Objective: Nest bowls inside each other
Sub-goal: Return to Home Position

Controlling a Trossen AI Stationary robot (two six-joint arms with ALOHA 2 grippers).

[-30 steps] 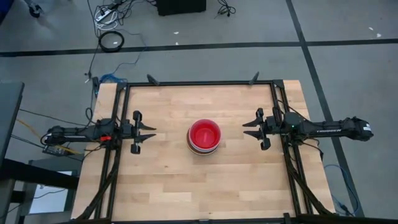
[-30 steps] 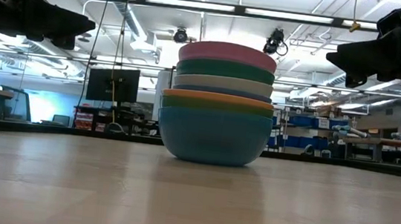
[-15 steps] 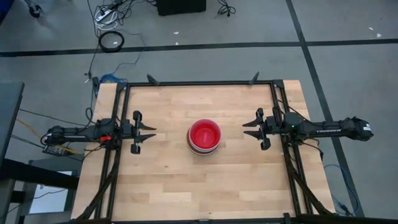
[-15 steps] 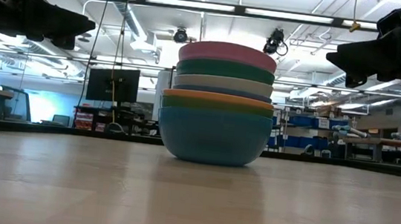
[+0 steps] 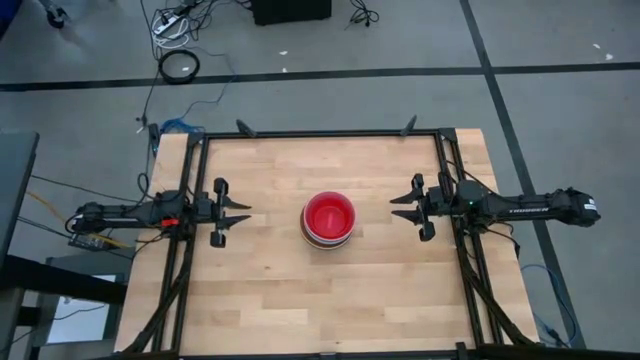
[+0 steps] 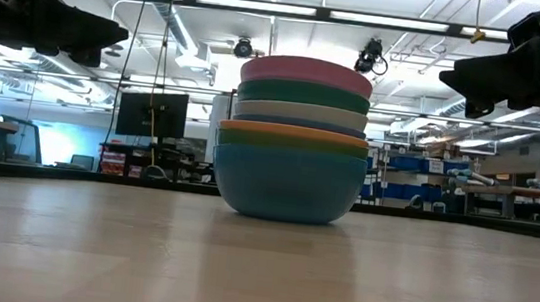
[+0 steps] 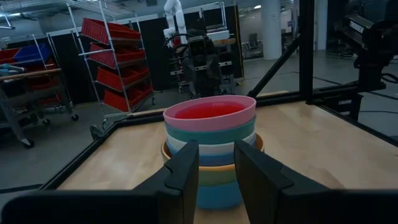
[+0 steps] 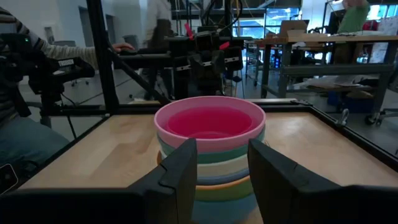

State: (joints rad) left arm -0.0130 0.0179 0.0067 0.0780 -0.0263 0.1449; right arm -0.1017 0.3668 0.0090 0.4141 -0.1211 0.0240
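The bowls stand nested in one stack at the table's middle, a light blue bowl resting by its base on the wood. Above it show sage green, orange, white, teal and pink rims; a red inside shows on top. My left gripper hovers level at the table's left side, open, clear of the stack. My right gripper hovers level at the right side, open, also clear. Both show in their wrist views with an empty gap, pointing at the stack.
A black frame runs round the table's far and side edges. Bare wood lies all round the stack. Beyond the table are red-bin shelves, workbenches and a seated person's sleeve.
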